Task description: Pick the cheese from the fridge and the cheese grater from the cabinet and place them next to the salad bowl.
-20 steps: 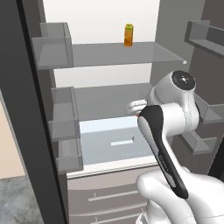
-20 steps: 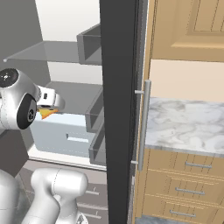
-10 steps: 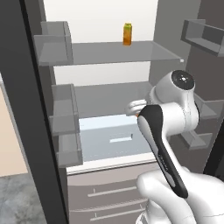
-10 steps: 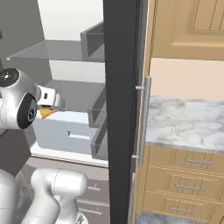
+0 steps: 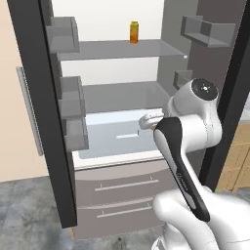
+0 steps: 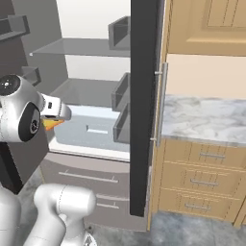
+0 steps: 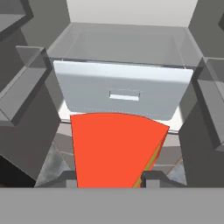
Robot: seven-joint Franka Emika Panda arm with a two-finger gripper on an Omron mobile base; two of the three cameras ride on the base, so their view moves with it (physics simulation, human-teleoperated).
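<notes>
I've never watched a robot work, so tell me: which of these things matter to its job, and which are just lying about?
Part of the job:
- cheese, gripped in the gripper
- fridge, open

Just lying about:
- orange carton on the top shelf
- pale drawer
- marble counter
- tan drawers

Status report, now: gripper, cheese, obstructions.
Gripper shut on cheese, in front of the open fridge. Pale drawer directly behind. Fridge door stands open on the arm's right, between it and the counter.
</notes>
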